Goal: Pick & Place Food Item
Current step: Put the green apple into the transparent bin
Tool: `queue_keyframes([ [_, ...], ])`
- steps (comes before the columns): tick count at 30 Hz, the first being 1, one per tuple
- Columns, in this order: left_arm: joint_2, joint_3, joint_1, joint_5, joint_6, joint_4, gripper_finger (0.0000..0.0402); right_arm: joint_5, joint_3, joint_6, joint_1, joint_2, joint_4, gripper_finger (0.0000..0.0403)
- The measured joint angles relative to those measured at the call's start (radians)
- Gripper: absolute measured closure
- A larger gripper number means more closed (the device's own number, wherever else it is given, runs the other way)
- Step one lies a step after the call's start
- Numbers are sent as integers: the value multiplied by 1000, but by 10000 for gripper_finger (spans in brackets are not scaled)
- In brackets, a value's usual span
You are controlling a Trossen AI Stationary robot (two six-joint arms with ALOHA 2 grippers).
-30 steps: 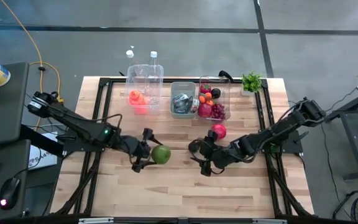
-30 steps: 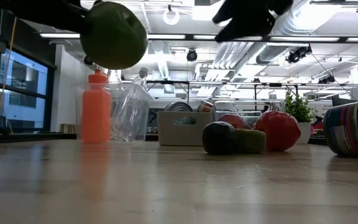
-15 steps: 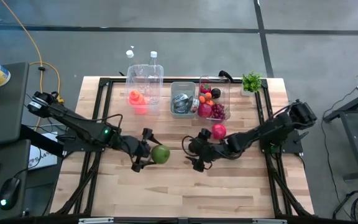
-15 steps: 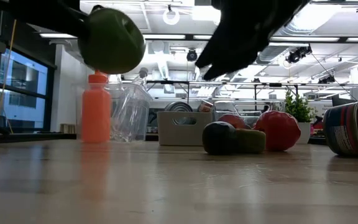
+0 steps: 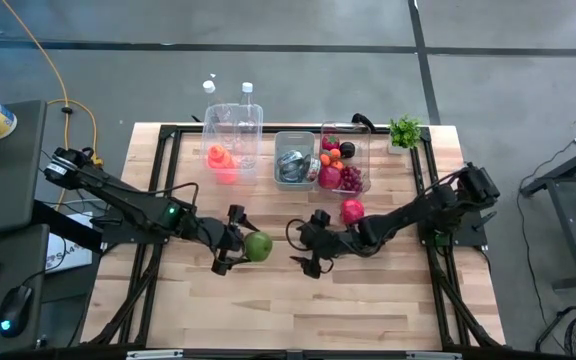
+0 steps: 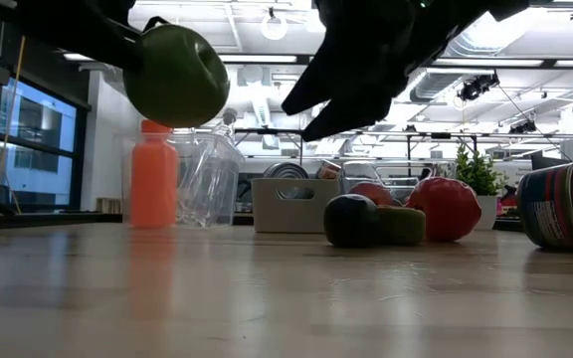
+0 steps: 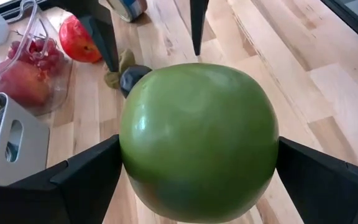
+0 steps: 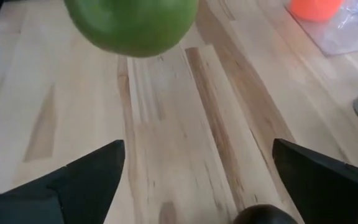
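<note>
A green apple [image 5: 259, 246] hangs above the middle of the table with my left gripper [image 5: 242, 246] shut on it; in the low view the apple [image 6: 177, 76] shows well clear of the wood. My right gripper [image 5: 299, 247] stands open a short way to the apple's right, pointing at it and slanting down. In the right wrist view the apple [image 8: 132, 23] lies ahead of the two spread fingers, with nothing between them. The right gripper's two fingers [image 7: 104, 38] show just beyond the apple [image 7: 197, 140] in the left wrist view. My left gripper pinches the apple between its two fingers, one pad on each opposite side [image 7: 124, 163] at the apple's widest part. The fingers come from the table's left, slanting down. The apple is lifted clear of the table.
At the far edge stand an orange bottle [image 5: 220, 160], a clear container [image 5: 234, 124], a grey bin [image 5: 293, 160], a clear bin of fruit [image 5: 344, 160] and a small plant [image 5: 405, 130]. A red fruit [image 5: 352, 211], a dark fruit [image 6: 351, 221] and a can [image 6: 565, 205] lie right of centre.
My right gripper has travelled toward the table's left edge and downward, closing in on the green apple. The left gripper has kept the apple in the same place above the table.
</note>
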State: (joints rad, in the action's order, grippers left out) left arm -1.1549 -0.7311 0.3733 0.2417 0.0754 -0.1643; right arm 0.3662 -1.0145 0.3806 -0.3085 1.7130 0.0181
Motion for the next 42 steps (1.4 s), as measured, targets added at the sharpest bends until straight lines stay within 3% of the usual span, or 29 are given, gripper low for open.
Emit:
queue_keyframes([
  [6, 0, 0, -13, 10, -199, 165, 17, -2, 0, -33, -27, 0, 41, 9],
  [10, 0, 0, -12, -51, -211, 309, 17, 79, 0, -146, -64, 0, 110, 13],
  [14, 0, 0, -12, -56, -252, 388, 17, 264, 0, -335, -137, -1, 190, 13],
  [20, 0, 0, -25, -90, -249, 513, 17, 698, 0, -689, -268, -1, 372, 13],
  [24, -5, 0, -39, -113, -269, 647, 17, 857, 0, -845, -306, -2, 507, 13],
  [39, -7, 0, -97, -115, -271, 721, 17, 776, 0, -1200, -292, -3, 759, 13],
  [42, -7, 0, -97, -115, -271, 720, 17, 718, 0, -1261, -291, -3, 765, 13],
])
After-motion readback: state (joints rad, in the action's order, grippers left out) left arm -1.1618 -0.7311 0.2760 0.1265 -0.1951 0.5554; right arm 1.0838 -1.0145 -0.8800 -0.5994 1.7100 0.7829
